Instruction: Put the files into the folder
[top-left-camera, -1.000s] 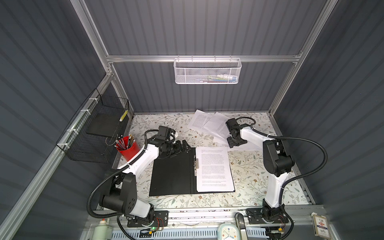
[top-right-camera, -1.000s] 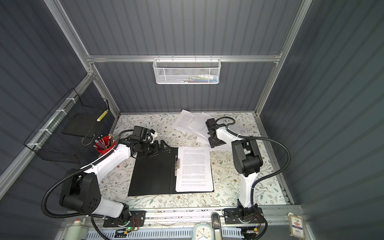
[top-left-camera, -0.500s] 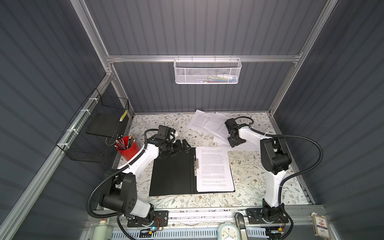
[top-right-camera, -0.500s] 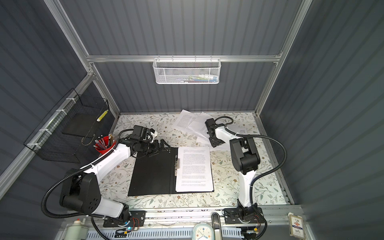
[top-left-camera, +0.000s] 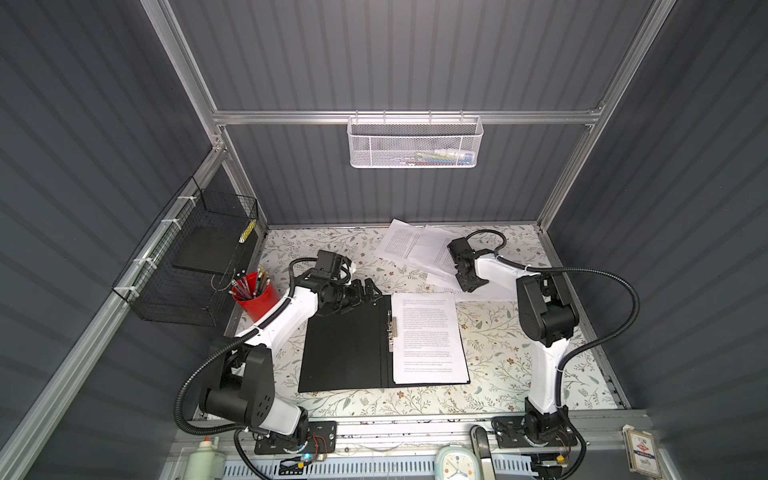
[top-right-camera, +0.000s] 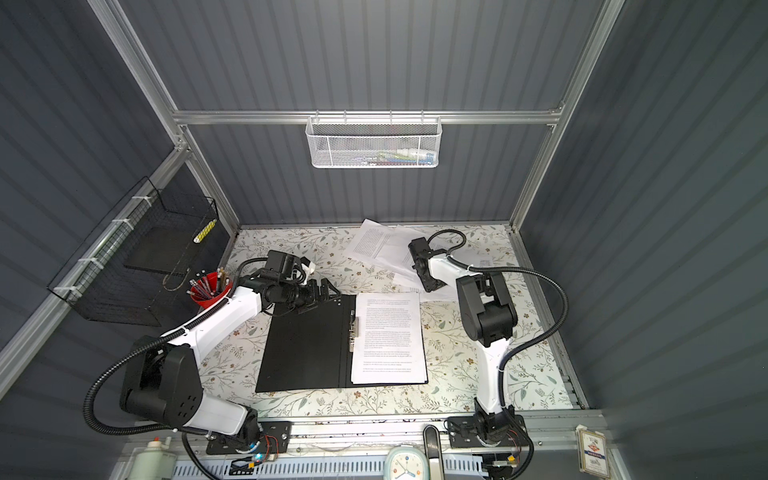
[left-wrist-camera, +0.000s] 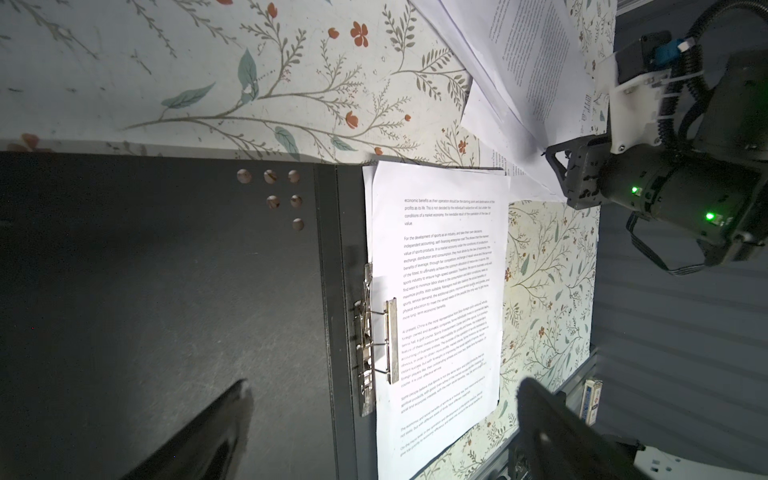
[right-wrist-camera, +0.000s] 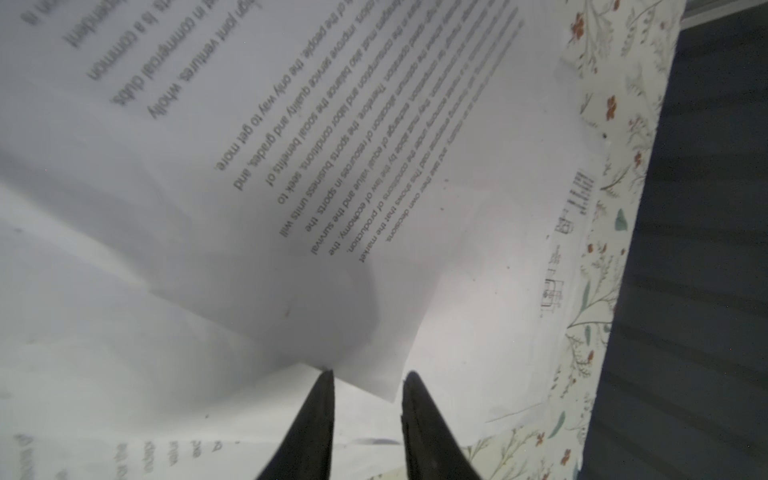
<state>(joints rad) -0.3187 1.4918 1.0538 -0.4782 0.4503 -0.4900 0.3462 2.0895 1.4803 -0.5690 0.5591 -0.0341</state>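
Our right end effector (right-wrist-camera: 368, 376) stands narrow (left end effector (top-left-camera: 370, 291) wide) about a corner of the overlapping white printed paper sheets (top-left-camera: 405, 245) beyond the open black-lined folder (top-left-camera: 345, 349), so we may pinch two.

Robot-lab booth dressed as an office: aluminium frame (top-left-camera: 399, 117), grey panel walls (top-left-camera: 374, 62), pencil cup (top-left-camera: 255, 300), mesh basket (top-left-camera: 415, 146).

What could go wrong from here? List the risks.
1. The right gripper straddles only the corner tip of the top printed sheet, jaws not yet shut: it may slip or crease.
2. That sheet overlaps other loose sheets; lifting could drag one along.
3. The open left gripper hovers by the folder; carried paper could snag it.
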